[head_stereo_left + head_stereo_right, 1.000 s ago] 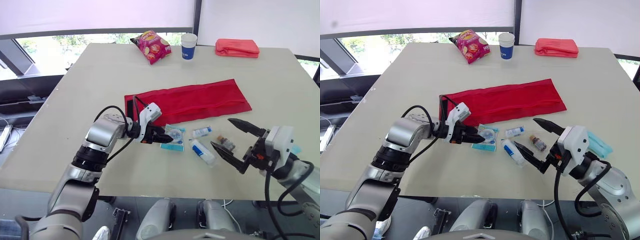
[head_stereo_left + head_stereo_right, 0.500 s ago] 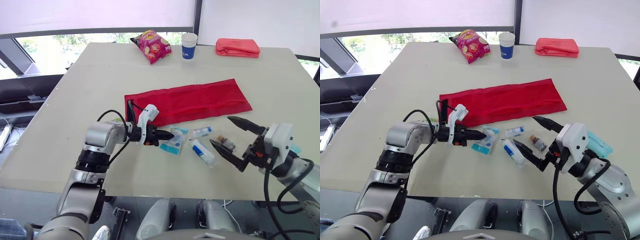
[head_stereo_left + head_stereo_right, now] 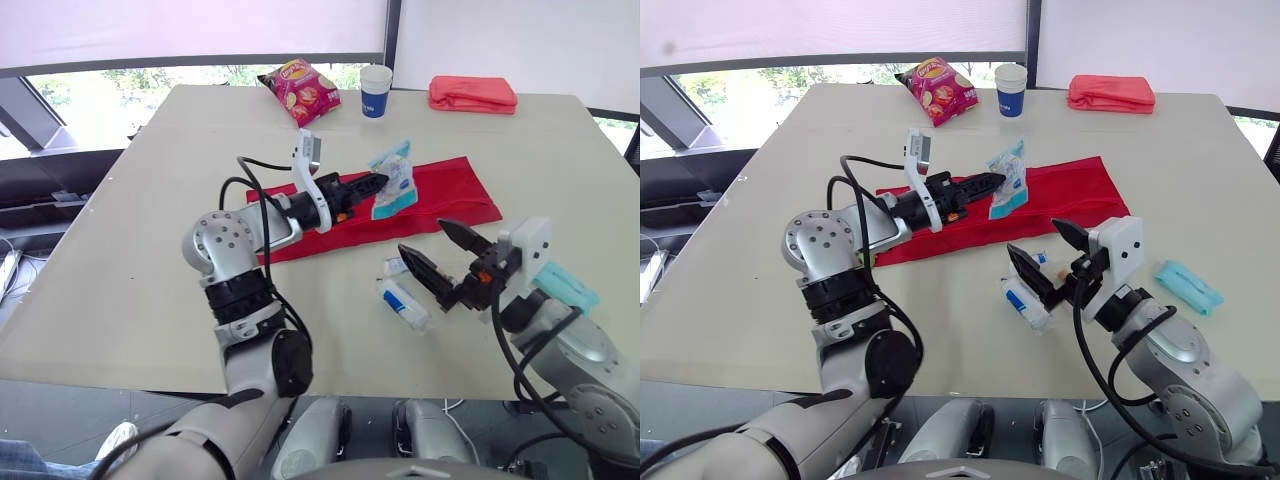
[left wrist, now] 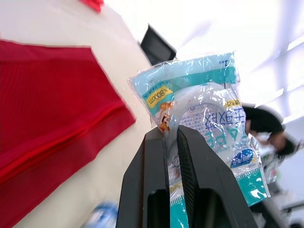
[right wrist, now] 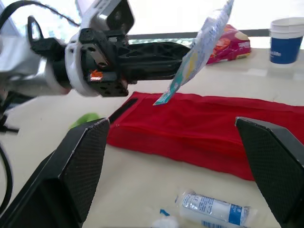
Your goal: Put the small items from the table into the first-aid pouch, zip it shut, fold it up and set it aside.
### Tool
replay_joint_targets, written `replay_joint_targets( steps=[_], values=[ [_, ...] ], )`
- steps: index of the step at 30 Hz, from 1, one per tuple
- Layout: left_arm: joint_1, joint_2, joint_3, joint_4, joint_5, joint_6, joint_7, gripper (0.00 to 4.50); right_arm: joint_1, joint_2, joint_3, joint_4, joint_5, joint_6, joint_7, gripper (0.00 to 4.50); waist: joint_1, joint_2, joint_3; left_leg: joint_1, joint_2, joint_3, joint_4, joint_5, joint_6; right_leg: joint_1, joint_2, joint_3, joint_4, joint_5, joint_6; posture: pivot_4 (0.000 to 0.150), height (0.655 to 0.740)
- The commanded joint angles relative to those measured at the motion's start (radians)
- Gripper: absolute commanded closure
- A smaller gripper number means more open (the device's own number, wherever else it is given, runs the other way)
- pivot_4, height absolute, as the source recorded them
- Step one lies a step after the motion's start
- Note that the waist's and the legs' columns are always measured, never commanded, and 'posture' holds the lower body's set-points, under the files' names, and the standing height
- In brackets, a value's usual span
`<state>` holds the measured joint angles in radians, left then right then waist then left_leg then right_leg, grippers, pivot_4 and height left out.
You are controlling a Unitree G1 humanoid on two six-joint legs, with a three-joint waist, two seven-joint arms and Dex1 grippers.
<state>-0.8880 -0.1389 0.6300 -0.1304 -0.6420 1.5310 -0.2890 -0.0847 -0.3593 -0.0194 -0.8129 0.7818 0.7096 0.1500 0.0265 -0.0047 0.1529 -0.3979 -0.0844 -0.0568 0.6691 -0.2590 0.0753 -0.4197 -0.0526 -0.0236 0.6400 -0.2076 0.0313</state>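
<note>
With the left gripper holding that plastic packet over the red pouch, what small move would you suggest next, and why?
Probably hold the left gripper about where it is and bring the right one to the packet to take it over: the left is shut on the plastic packet, which hangs in the air above the flat pouch. The right gripper is open and empty, so it may help there.

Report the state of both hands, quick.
Left hand: closed on the clear teal-printed plastic packet, lifted off the table.
Right hand: open, holding nothing.
</note>
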Motion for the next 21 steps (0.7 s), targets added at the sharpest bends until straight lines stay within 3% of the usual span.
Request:
replay_joint_targets(
  steps=[1,16,18,20,21],
  values=[
    [-0.022,-0.075,0.028,-0.094,-0.047,0.030,0.070,4.45,-0.086,0.088,0.002,0.019,0.054,0.007,-0.087,0.00,-0.007,-0.001,0.001,0.000,0.000,0.000,0.000,0.001,-0.001,-0.001,0.000,0.000,0.001,0.000,0.000,0.150,0.7395],
    [0.025,-0.062,-0.023,-0.109,-0.187,0.040,0.110,4.45,-0.217,0.249,0.001,0.181,0.042,-0.014,-0.162,0.00,-0.013,-0.001,0.001,0.000,-0.001,0.000,-0.001,0.001,-0.002,-0.002,0.001,0.001,0.002,-0.001,-0.001,0.150,0.7395],
    [0.034,-0.053,-0.036,-0.106,-0.198,0.037,0.110,4.50,-0.222,0.265,-0.003,0.183,0.046,-0.021,-0.162,0.52,-0.013,-0.001,0.001,0.000,-0.001,0.000,-0.001,0.001,-0.002,-0.003,0.001,0.001,0.002,-0.001,-0.001,0.150,0.7395],
    [0.045,-0.043,-0.046,-0.105,-0.207,0.035,0.110,4.50,-0.226,0.276,-0.006,0.180,0.048,-0.029,-0.162,1.28,-0.013,-0.001,0.001,0.000,-0.001,0.000,-0.001,0.001,-0.002,-0.003,0.002,0.002,0.003,-0.001,-0.001,0.150,0.7395],
    [0.048,-0.038,-0.050,-0.102,-0.212,0.032,0.111,4.50,-0.229,0.280,-0.009,0.178,0.047,-0.034,-0.161,1.87,-0.013,-0.001,0.001,0.000,-0.001,0.000,-0.001,0.001,-0.002,-0.003,0.002,0.002,0.003,-0.001,-0.001,0.150,0.7395]
  ],
)
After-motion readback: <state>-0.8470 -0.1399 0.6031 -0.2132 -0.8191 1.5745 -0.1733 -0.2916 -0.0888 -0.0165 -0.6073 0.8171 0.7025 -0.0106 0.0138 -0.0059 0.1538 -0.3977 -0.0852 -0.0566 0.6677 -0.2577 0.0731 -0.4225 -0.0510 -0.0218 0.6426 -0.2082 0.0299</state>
